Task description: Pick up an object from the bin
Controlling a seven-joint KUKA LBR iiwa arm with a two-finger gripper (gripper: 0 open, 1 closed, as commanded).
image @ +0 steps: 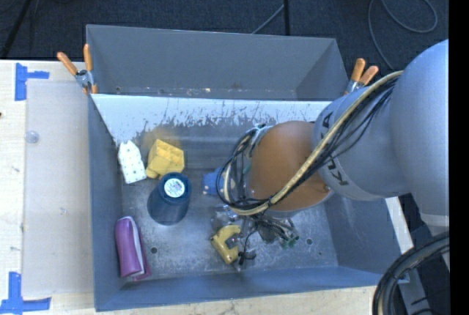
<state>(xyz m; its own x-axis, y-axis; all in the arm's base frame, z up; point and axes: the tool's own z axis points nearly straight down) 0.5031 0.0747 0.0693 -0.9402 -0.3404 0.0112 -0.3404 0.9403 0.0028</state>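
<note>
Saw nothing lifted clear of the bin (212,79) yet. Found the gripper (239,251) low at the floor near the front wall, right against a small yellow lump (223,243). Judged the grasp and the lift both left to do. Could not tell whether the jaws stood open or closed, with the orange cover (289,163) and cables (238,185) above them. Noted a dark blue cup (168,200) and purple tube (128,247) well to the left. Glimpsed something blue (210,183) behind the cables, too covered to name.
</note>
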